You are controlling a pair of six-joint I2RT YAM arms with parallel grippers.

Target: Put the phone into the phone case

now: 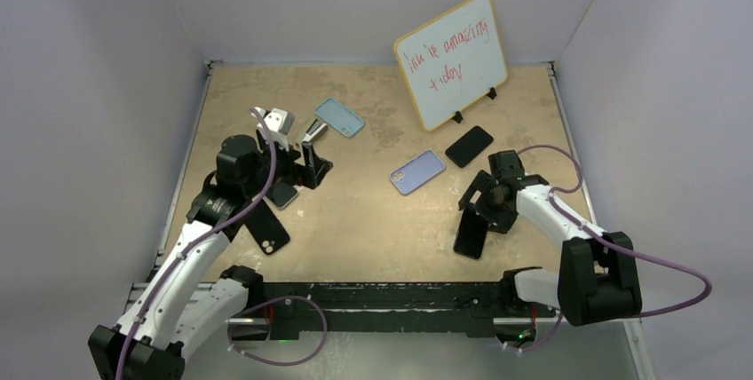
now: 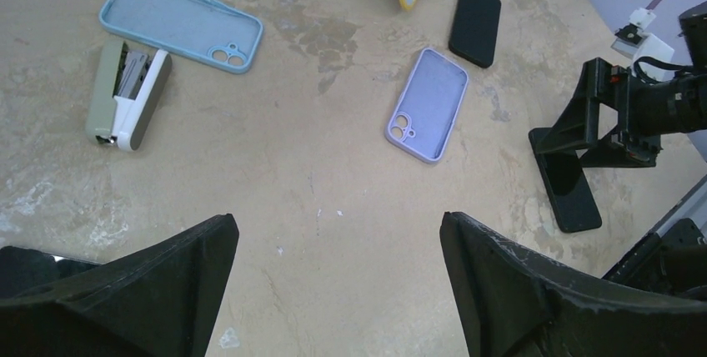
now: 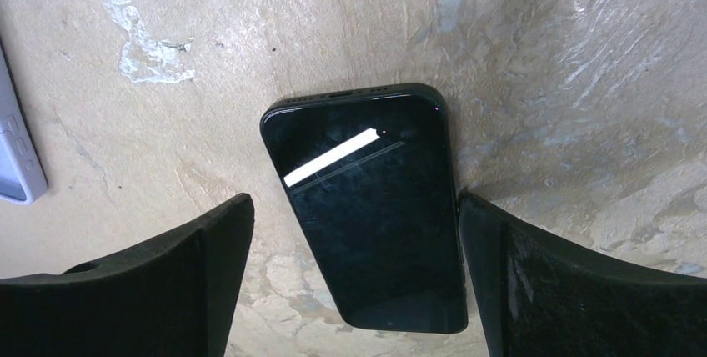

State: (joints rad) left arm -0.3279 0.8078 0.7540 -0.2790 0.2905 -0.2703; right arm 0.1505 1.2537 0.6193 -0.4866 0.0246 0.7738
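A glossy black slab phone (image 3: pixel 367 223) lies screen-up on the worn tan tabletop (image 1: pixel 373 220), close to the table's front edge and apart from the lilac soft phone case (image 1: pixel 417 171), with bare board between them. The right gripper (image 3: pixel 354 203) stands astride the phone with its jaws spread wide. One finger (image 3: pixel 534 282) sits just beside the phone's long edge, contact unclear, and the other is clear of it. The left gripper (image 2: pixel 338 290) hangs with jaws apart, gripping nothing, over open board near a pale blue phone case (image 2: pixel 179 23).
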